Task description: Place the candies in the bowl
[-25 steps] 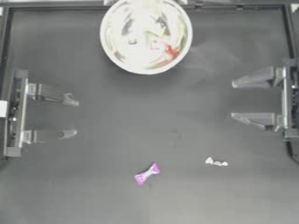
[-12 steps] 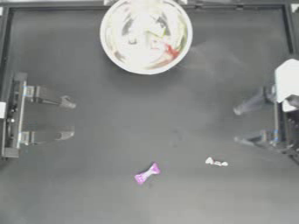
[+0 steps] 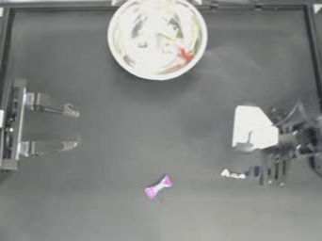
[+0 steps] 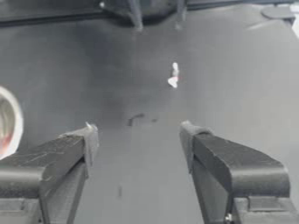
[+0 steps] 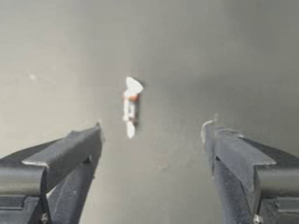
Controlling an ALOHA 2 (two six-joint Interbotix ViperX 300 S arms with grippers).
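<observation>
- The white candy with red specks (image 5: pixel 130 107) lies on the table (image 3: pixel 125 216) just ahead of the right gripper (image 3: pixel 267 169), slightly toward one finger and not centred in the gap. Its long axis runs along the direction the fingers point, so they would close across its narrow width.
- In the top view this candy (image 3: pixel 233 175) sits just beside the right fingertips (image 3: pixel 254 172), which are blurred there. The right arm is plainly the nearer one; the left gripper (image 3: pixel 70 128) is well apart at the far side of the table.
- The right fingers (image 5: pixel 76 151) are spread wide, with nothing between them and touching nothing that can be seen.
- The left fingers (image 4: pixel 70 151) are also wide apart and empty; that arm looks parked.
- The purple-magenta candy (image 3: pixel 157 187) lies on the table between the two arms, about midway, tilted on a diagonal.
- The bowl (image 3: pixel 157 40) is far from both grippers, with a red candy (image 3: pixel 183 55) visible inside; other contents are lost in reflections.
- Likely next: advance the right fingers a little so the white candy sits between them, then close.
</observation>
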